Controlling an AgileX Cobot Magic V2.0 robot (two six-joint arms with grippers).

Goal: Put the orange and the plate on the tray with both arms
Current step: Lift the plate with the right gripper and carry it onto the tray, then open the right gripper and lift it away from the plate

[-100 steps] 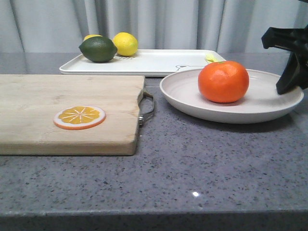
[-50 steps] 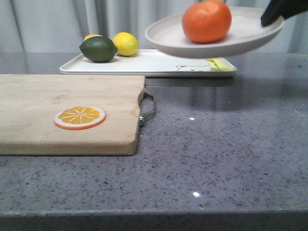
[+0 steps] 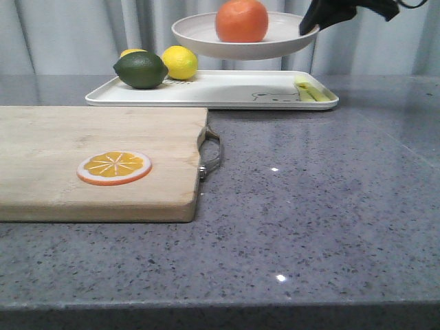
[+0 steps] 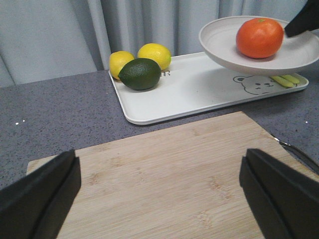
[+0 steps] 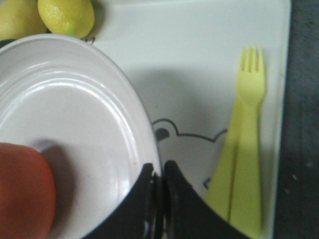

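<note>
The right claw (image 3: 307,27) is up in the air, pinched tight on the rim of the plate (image 3: 206,34); the right wrist view shows its two fingers (image 5: 172,199) clamped on either side of the plate's edge. The plate hangs level above the tray (image 3: 227,93), clear of it, with the orange (image 3: 241,20) sitting in the dish, off the clamped edge and toward the middle. Below the plate, the tray lies at the back of the counter (image 3: 309,206), a bear line drawing (image 5: 169,132) showing on its surface under the plate's rim. At the tray's right end rests a yellow-green plastic fork (image 5: 246,124) with a matching piece alongside it. On the tray's left end a dark green lime (image 3: 140,70) lies in front of two yellow lemons (image 3: 179,62), all just beside one another.

Over to the left claw (image 4: 159,194): spread wide, nothing between its fingers, hovering over the wooden cutting board (image 3: 96,158). The board lies on the counter in front of the tray, its metal handle (image 3: 210,155) pointing right, and a flat orange slice disc (image 3: 113,168) rests on it near the front.
</note>
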